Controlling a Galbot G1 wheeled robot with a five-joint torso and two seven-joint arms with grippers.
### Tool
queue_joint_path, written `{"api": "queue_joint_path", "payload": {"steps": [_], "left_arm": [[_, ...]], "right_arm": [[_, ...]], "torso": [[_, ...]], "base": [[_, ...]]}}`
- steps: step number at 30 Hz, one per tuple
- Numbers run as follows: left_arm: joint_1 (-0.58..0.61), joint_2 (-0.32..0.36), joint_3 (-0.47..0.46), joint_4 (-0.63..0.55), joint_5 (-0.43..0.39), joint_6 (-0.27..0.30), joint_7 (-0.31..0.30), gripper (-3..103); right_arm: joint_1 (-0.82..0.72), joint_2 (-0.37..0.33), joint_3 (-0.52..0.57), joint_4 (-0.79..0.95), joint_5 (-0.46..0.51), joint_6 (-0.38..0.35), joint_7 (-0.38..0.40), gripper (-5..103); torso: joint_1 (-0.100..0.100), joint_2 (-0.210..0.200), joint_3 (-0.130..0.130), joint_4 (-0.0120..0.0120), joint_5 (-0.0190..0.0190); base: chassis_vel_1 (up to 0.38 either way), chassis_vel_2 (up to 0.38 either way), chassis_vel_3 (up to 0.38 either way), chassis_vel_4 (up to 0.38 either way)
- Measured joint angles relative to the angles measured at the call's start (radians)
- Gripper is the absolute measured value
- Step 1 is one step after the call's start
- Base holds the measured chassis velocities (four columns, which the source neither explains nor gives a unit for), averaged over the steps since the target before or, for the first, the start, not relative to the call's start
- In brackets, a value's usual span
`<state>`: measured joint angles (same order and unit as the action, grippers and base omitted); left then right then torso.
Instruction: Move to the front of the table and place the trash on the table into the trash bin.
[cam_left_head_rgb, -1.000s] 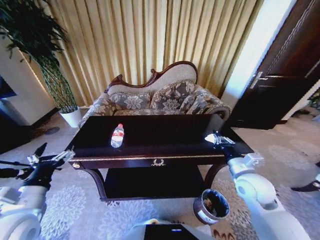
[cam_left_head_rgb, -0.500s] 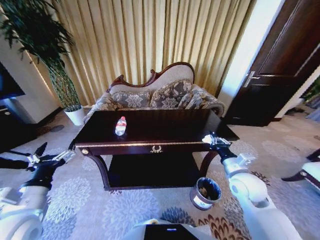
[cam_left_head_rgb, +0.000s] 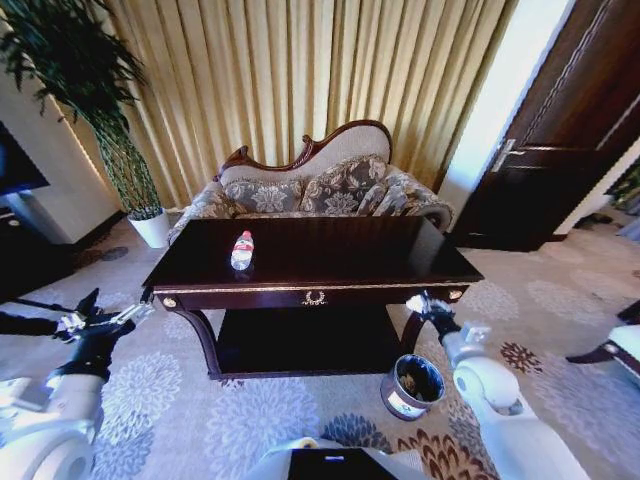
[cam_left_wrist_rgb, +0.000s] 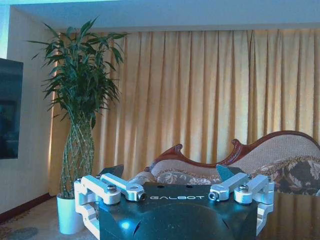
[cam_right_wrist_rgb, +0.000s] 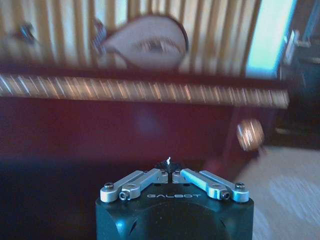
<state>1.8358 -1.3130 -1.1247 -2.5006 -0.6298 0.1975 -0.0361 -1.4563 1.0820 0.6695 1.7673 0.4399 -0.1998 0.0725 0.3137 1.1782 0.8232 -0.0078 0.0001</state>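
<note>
Bottle (cam_left_head_rgb: 241, 250) lies on the left part of the table (cam_left_head_rgb: 330, 260) top, head view. Bin (cam_left_head_rgb: 412, 386) stands on the carpet by the table's front right leg. Right gripper (cam_left_head_rgb: 421, 303) is held low at the table's front right corner, below the top edge and above the bin; arm runs back to the lower right, fingers too small to read here. Left gripper (cam_left_head_rgb: 108, 318) sits out left of the table over the carpet, arm bent, fingers spread.

Left wrist view: left gripper (cam_left_wrist_rgb: 170, 172) released, nothing between the fingers, facing a sofa (cam_left_wrist_rgb: 280, 160), curtains and a plant (cam_left_wrist_rgb: 82, 100).

Right wrist view: right gripper (cam_right_wrist_rgb: 171, 172) is clenched, tips together; a tiny pale speck at the tips, cannot tell what. Table edge behind is motion-blurred.
</note>
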Motion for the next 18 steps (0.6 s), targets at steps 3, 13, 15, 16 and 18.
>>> {"api": "queue_joint_path", "payload": {"steps": [3,13,15,16,18], "left_arm": [[-0.001,-0.007,0.009,0.000,0.006,0.000,0.000,100],[0.011,-0.015,0.006,0.001,0.008,-0.003,-0.001,100],[0.015,-0.016,0.003,0.001,0.009,-0.010,-0.001,100],[0.015,-0.016,0.003,0.001,0.009,-0.010,-0.001,100],[0.016,-0.015,0.000,0.001,0.009,-0.014,0.000,100]], "right_arm": [[0.054,0.001,-0.026,-0.138,-0.018,0.003,-0.004,0],[0.264,0.016,-0.086,-0.591,-0.118,0.018,-0.035,0],[0.313,0.033,-0.087,-0.704,-0.151,0.022,-0.036,0],[0.313,0.033,-0.087,-0.704,-0.151,0.022,-0.036,0],[0.358,0.052,-0.084,-0.807,-0.167,0.034,-0.036,0]], "torso": [[0.000,0.000,0.000,0.0000,0.0002],[0.001,0.000,0.000,0.0002,-0.0001],[0.001,0.000,0.000,0.0005,-0.0001],[0.001,0.000,0.000,0.0005,-0.0001],[0.000,0.000,0.000,0.0001,0.0000]], "base": [[0.000,0.000,0.000,0.000],[0.000,0.000,0.000,0.000],[0.000,0.000,0.000,0.000],[0.000,0.000,0.000,0.000],[0.000,0.000,0.000,0.000]]}}
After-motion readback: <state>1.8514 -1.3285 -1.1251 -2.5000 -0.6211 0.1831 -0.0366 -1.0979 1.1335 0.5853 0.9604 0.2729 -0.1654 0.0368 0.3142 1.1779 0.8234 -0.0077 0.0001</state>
